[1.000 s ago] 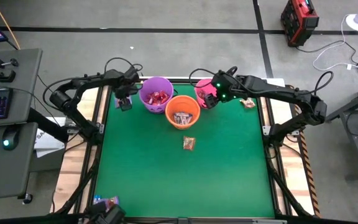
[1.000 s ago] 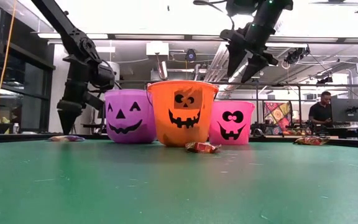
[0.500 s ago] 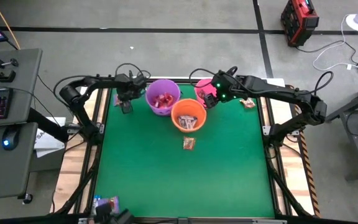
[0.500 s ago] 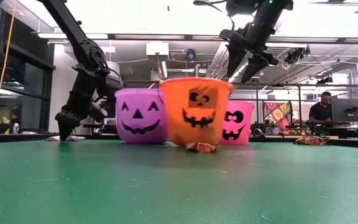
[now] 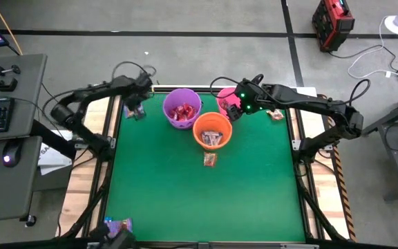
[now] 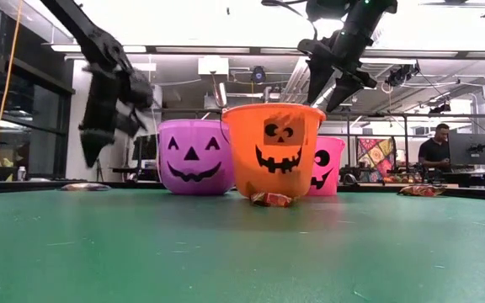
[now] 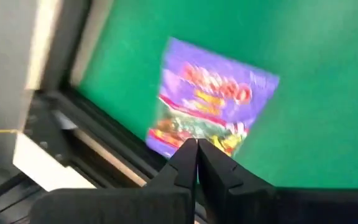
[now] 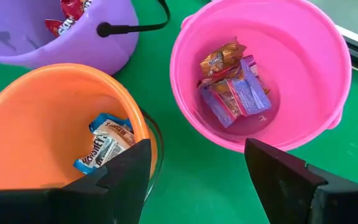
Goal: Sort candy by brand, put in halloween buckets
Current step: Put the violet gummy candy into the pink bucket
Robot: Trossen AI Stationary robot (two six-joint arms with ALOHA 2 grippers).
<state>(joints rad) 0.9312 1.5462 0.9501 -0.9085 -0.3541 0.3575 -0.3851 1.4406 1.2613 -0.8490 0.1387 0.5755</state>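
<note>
Purple-wrapped candy [image 7: 207,99] lies flat on the green table [image 5: 185,200] at its ten-o'clock corner, long axis slanting across the mat's edge, below the left gripper [image 7: 196,155], whose fingers are pressed together, holding nothing. Over the pink bucket [image 8: 272,56] at twelve o'clock hangs the right gripper [image 8: 194,168], spread wide and empty.

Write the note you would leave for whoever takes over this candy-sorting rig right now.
Left end effector: shut, empty, raised over a purple candy packet at the table's far-left edge.
Right end effector: open, empty, above the pink plastic bucket.
Done: red candy in the purple plastic bucket, blue-and-white in the orange plastic bucket, purple packets in pink.
Left: that packet, a brown wrapped candy before orange, another far right.
</note>
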